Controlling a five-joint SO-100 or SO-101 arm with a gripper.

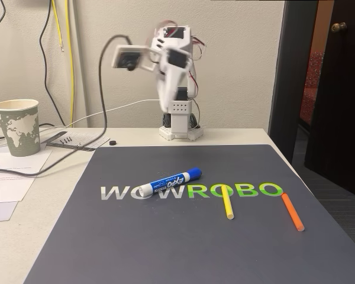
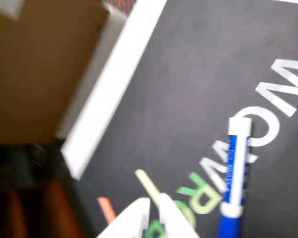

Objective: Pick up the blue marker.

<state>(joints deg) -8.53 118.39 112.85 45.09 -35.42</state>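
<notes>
Below me the mat (image 1: 165, 236) is dark grey, its lettering running white into bright green. On it the blue marker (image 1: 169, 182) shows a white barrel, a blue label and a deep blue cap. The thin stick (image 1: 226, 203) is yellow, the other stick (image 1: 292, 212) orange. My arm (image 1: 174, 83) is white with black cables. Off the mat, the paper cup (image 1: 18, 127) is cream with a grey-green world-map print. My gripper (image 2: 154, 210) looks white, though my wrist view is blurred.

"WOWROBO" runs across the dark mat (image 1: 165, 236), "WOW" in white and "ROBO" in green; the blue marker (image 1: 169, 182) lying on it bears "EXPO" on its blue label.
</notes>
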